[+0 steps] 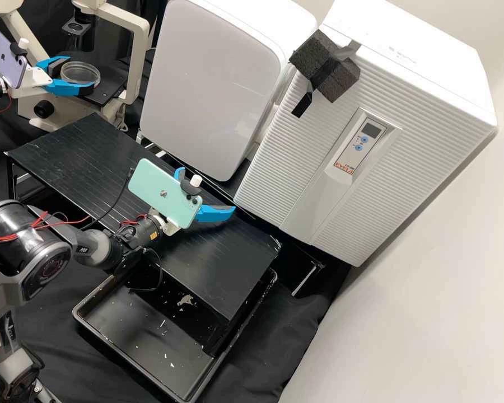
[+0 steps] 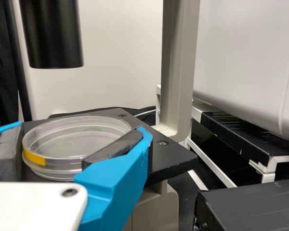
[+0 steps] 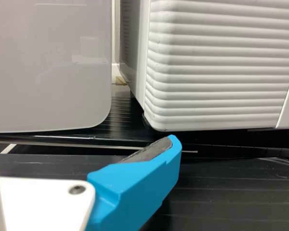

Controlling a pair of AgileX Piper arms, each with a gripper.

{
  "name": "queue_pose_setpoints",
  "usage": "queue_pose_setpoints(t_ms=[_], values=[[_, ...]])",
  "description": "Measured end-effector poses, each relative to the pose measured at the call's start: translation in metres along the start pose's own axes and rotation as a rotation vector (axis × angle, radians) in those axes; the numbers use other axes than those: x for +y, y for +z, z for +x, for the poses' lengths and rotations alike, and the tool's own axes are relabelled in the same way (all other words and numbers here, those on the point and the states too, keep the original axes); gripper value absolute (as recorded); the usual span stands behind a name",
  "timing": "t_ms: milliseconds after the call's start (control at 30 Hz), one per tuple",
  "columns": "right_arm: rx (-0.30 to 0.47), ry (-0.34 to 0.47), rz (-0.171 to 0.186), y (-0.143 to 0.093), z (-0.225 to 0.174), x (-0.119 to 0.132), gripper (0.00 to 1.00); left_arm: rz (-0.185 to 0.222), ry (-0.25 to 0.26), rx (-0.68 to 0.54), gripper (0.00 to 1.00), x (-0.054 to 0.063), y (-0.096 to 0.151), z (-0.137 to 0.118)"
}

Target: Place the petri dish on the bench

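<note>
In the high view, my left gripper (image 1: 80, 72) is at the microscope stage at the upper left, shut on the clear petri dish (image 1: 85, 68). In the left wrist view, the left gripper (image 2: 83, 128) has a dark pad against each side of the petri dish (image 2: 74, 137), which lies level over the black stage (image 2: 171, 156) and bears a yellow mark on its rim. Whether its underside touches the stage is hidden. My right gripper (image 1: 206, 190) stands open and holds nothing above the black bench (image 1: 78, 159); the right wrist view shows the gripper (image 3: 83, 134) before the white appliances.
The microscope's pale arm (image 2: 179, 67) rises beside the stage, with a black cylinder (image 2: 52, 36) hanging above. Two white appliances (image 1: 213, 84) stand along the bench's far side. A black tray (image 1: 145, 336) with pale scraps lies below the bench's near edge.
</note>
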Motion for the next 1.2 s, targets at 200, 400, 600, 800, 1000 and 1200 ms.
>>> queue_pose_setpoints(t_ms=[200, 400, 600, 800, 1000, 1200], values=[[0.0, 0.0, 0.0, 0.0, 0.0, 0.0, 1.0, -0.008, -0.004, 0.006, 1.0, 0.0018, -0.0018, 0.002], [0.0, 0.0, 0.0, 0.0, 0.0, 0.0, 1.0, -0.006, -0.005, 0.007, 1.0, 0.001, -0.004, 0.0068], [0.0, 0.0, 0.0, 0.0, 0.0, 0.0, 1.0, -0.005, -0.002, 0.007, 1.0, 0.0019, -0.0043, 0.0096], [0.0, 0.0, 0.0, 0.0, 0.0, 0.0, 1.0, -0.005, -0.002, 0.007, 0.0, 0.0019, -0.0043, 0.0096], [0.0, 0.0, 0.0, 0.0, 0.0, 0.0, 1.0, -0.005, -0.002, 0.007, 0.0, 0.0019, -0.0043, 0.0096], [0.0, 0.0, 0.0, 0.0, 0.0, 0.0, 1.0, -0.006, -0.003, 0.007, 0.0, 0.0013, -0.0044, 0.0098]])
